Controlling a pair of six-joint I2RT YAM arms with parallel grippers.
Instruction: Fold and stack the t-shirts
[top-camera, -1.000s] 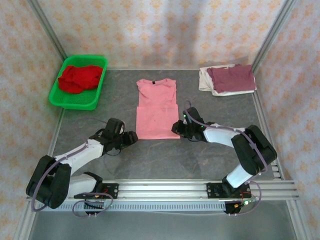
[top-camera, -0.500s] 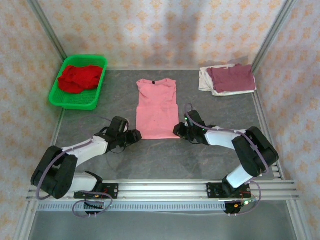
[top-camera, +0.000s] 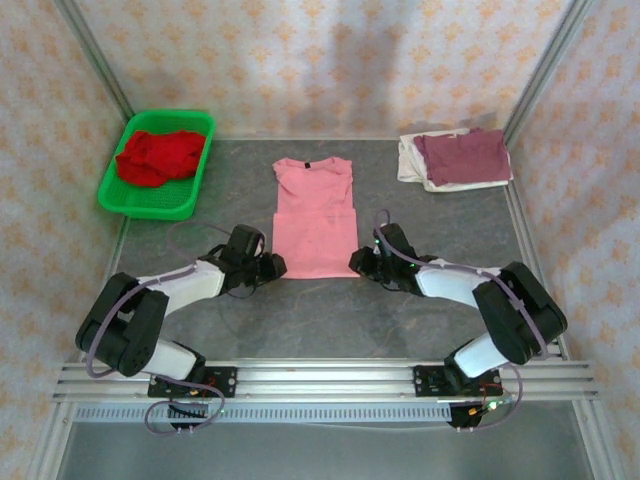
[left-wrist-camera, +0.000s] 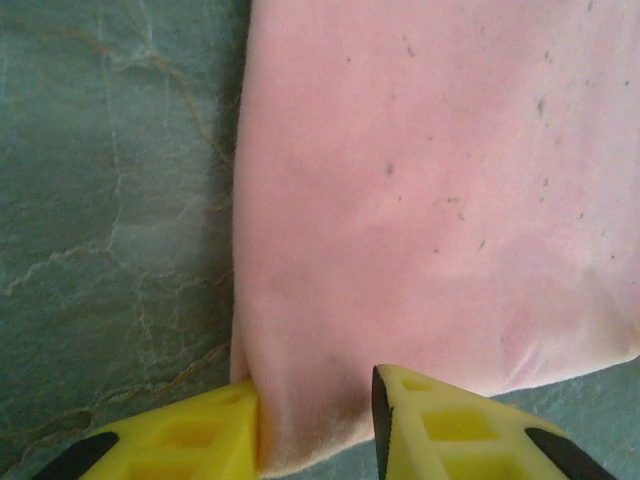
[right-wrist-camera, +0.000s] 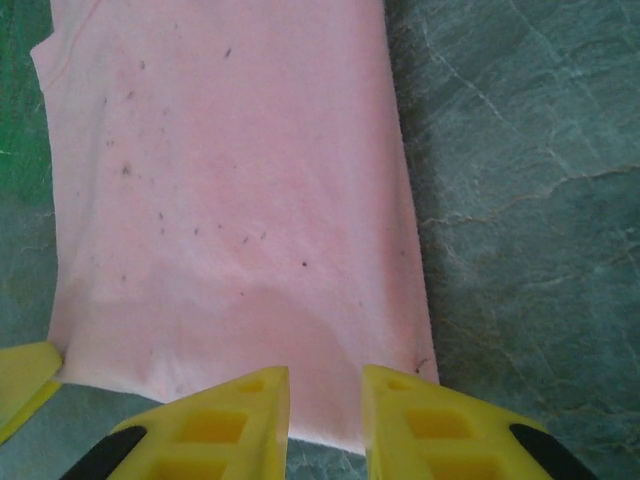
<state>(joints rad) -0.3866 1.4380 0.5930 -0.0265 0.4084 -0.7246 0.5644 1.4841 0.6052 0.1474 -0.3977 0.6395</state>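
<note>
Pink t-shirt (top-camera: 314, 215) hem not yet pinched by low left end effector (top-camera: 275, 266) and right end effector (top-camera: 358, 262).

A salmon-pink t-shirt (top-camera: 314, 215) lay flat in the middle of the table (top-camera: 330, 320), collar toward the far edge, with the left gripper (top-camera: 272, 266) at its near left corner and the right gripper (top-camera: 357, 262) at its near right corner, both arms stretched low over the table. In the far left corner a green mesh basket (top-camera: 110, 195) held a crumpled red t-shirt (top-camera: 158, 155). Near the far right corner a folded maroon t-shirt (top-camera: 463, 155) rested on a folded off-white t-shirt (top-camera: 408, 160).
</note>
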